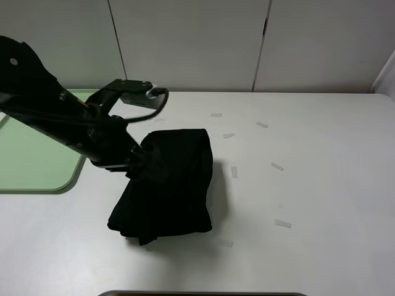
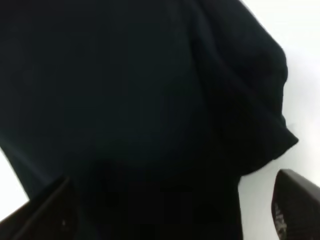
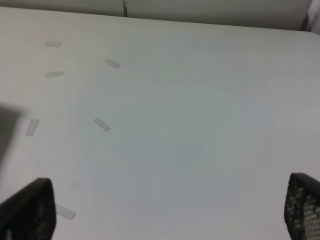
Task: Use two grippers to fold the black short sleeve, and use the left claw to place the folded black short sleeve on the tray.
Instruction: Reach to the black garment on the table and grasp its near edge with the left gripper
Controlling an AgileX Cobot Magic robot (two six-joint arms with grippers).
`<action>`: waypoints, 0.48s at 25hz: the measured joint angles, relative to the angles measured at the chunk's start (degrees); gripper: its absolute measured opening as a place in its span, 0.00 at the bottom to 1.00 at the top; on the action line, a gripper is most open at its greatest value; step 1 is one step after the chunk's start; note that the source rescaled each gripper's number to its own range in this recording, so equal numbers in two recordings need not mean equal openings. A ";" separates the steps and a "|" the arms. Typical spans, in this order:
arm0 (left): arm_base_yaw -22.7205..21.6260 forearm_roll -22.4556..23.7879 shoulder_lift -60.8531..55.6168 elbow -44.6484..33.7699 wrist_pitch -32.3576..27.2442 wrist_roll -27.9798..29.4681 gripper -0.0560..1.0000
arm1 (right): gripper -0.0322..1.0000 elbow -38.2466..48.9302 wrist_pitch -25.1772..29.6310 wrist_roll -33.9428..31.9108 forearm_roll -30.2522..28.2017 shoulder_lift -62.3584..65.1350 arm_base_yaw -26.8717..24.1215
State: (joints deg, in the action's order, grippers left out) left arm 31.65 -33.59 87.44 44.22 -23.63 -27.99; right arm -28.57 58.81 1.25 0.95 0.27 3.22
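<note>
The black short sleeve (image 1: 170, 185) lies folded into a thick bundle on the white table, left of the middle. My left gripper (image 1: 137, 161) is at the bundle's left edge, its tips hidden against the dark cloth. In the left wrist view the black cloth (image 2: 140, 100) fills the frame, and the left gripper (image 2: 172, 212) has its two fingers (image 2: 295, 205) spread wide with cloth between them. The green tray (image 1: 37, 166) lies at the table's left edge, behind the left arm. My right gripper (image 3: 165, 212) is open and empty over bare table; it is outside the exterior high view.
Several small pale tape strips (image 1: 276, 166) are scattered on the table right of the garment, also seen in the right wrist view (image 3: 101, 124). White wall panels stand behind the table's far edge.
</note>
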 joint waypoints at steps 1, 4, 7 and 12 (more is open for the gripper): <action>-1.86 -1.63 0.00 0.00 -1.84 -0.39 0.79 | 0.99 0.00 0.00 0.00 0.00 0.00 0.00; -7.09 -5.15 0.00 -0.02 -6.35 -2.27 0.79 | 0.99 0.00 0.00 0.00 0.00 0.00 0.00; -10.83 -8.82 0.00 -0.66 -8.09 -5.00 0.79 | 0.99 0.00 0.00 0.00 0.00 0.00 0.00; -16.30 -20.61 0.00 -2.96 -8.84 -16.38 0.79 | 0.99 0.00 0.00 0.00 0.00 0.00 0.00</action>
State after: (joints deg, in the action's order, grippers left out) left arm 15.35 -54.20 87.44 41.27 -32.47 -44.38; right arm -28.57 58.81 1.25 0.95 0.27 3.22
